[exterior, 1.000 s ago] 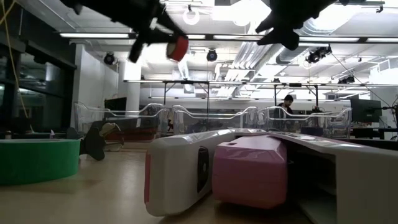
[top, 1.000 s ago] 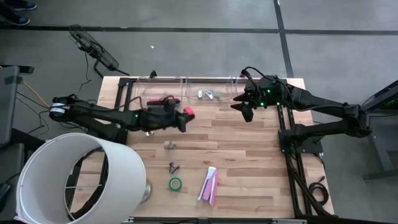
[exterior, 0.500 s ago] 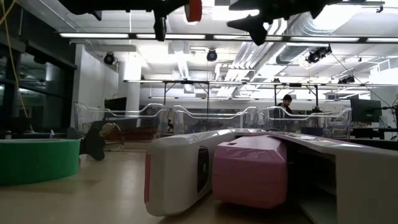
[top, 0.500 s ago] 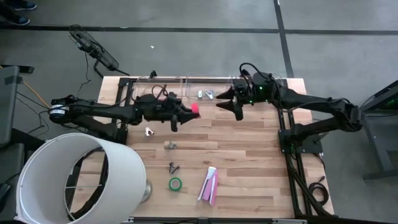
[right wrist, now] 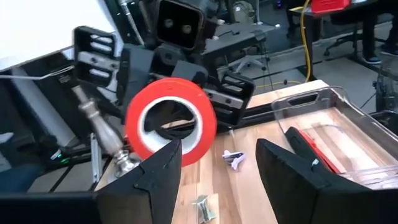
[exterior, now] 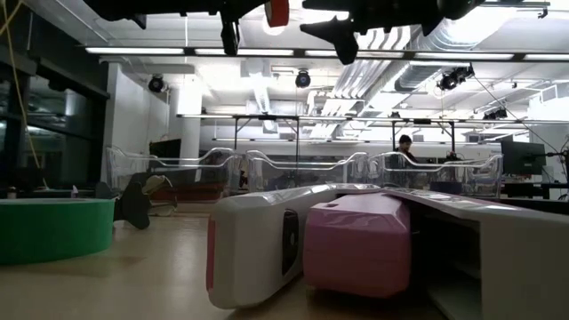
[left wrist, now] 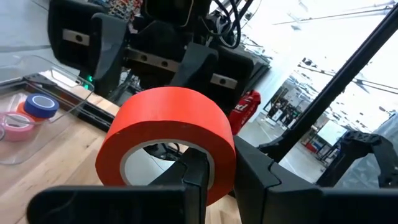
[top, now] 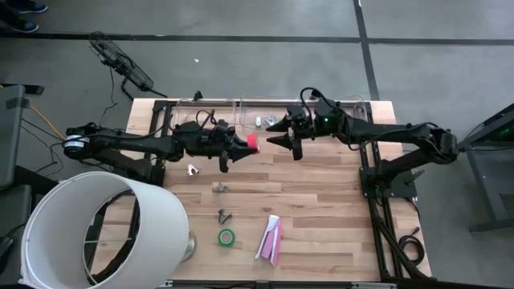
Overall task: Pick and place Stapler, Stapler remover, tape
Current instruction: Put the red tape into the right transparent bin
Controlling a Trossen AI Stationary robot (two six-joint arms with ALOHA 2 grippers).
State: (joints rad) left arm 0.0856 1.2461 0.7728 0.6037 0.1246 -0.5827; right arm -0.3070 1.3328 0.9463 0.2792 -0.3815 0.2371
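Note:
My left gripper (top: 243, 145) is over the table's far middle, shut on a red-orange tape roll (top: 252, 143), which fills the left wrist view (left wrist: 168, 134) and sits at the top of the low view (exterior: 277, 11). My right gripper (top: 278, 139) is open, level with the roll and just to its right. In the right wrist view its fingers (right wrist: 155, 177) stand on either side of the roll's right edge, short of it. A green tape roll (top: 226, 237) and a white-and-pink stapler (top: 271, 238) lie flat near the table's near edge. My left gripper holds the red-orange roll by its ring wall (left wrist: 219, 163), one finger (left wrist: 194, 177) inside the hole and the other outside. The fingers come level from the table's left. The roll is lifted clear of the table, standing on edge with its hole facing the right arm.
Clear bins (top: 210, 114) line the far edge; one holds blue (left wrist: 40, 106) and pink (left wrist: 15, 122) tape rolls, another a red stapler (right wrist: 317, 152). Small metal pieces (top: 224, 215) lie mid-table. A large white lampshade (top: 96, 229) covers the near left corner.
My left gripper rose with the red-orange roll and moved a little toward the table's right and far edge, then held still. My right gripper travelled toward the table's left, closing on the roll, and stayed open.

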